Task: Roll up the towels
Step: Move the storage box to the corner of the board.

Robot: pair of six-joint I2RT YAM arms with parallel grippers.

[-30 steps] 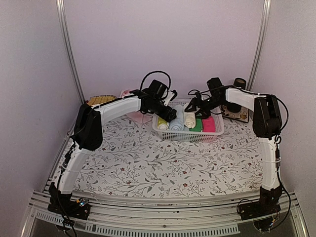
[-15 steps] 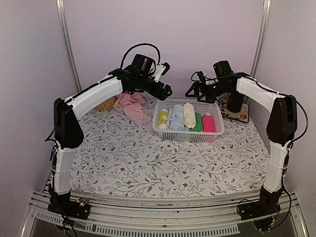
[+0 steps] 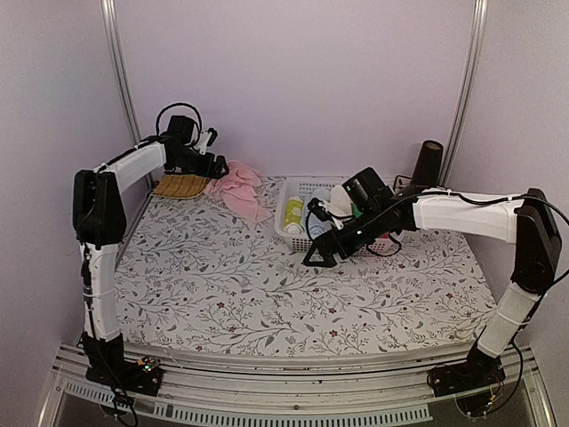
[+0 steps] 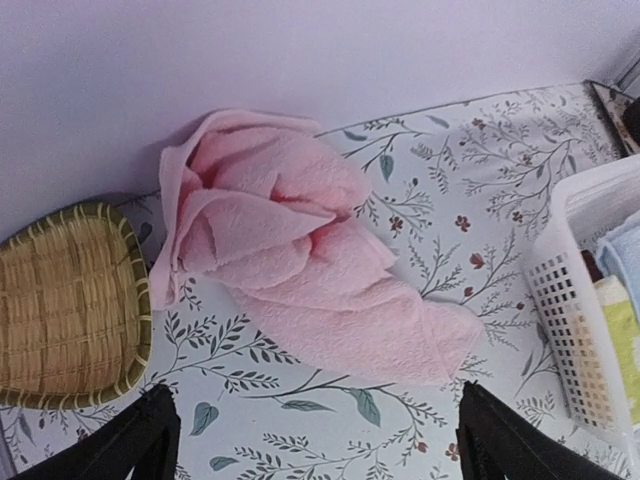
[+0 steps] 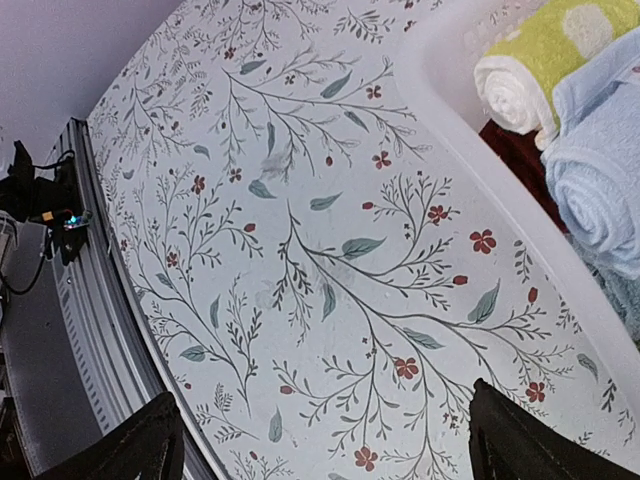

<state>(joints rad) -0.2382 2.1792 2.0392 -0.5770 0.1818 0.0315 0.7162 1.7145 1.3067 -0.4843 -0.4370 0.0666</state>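
At back left, your left gripper gapes empty beside the crumpled pink towel. Your right gripper: wide, empty, by the white basket.

The front tabletop is open. Behind, a basket, a pink towel, a tray and maybe a dark cup take up space.

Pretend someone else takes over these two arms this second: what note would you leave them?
Left fingers: open, empty, above the pink towel.
Right fingers: open, empty, over bare tablecloth beside the white basket.
Pink towel: crumpled, unrolled, between wicker tray and basket.
Cream towel: in the basket with coloured rolls, partly hidden by the right arm; seems rolled.
Left: flatten and roll the pink towel.
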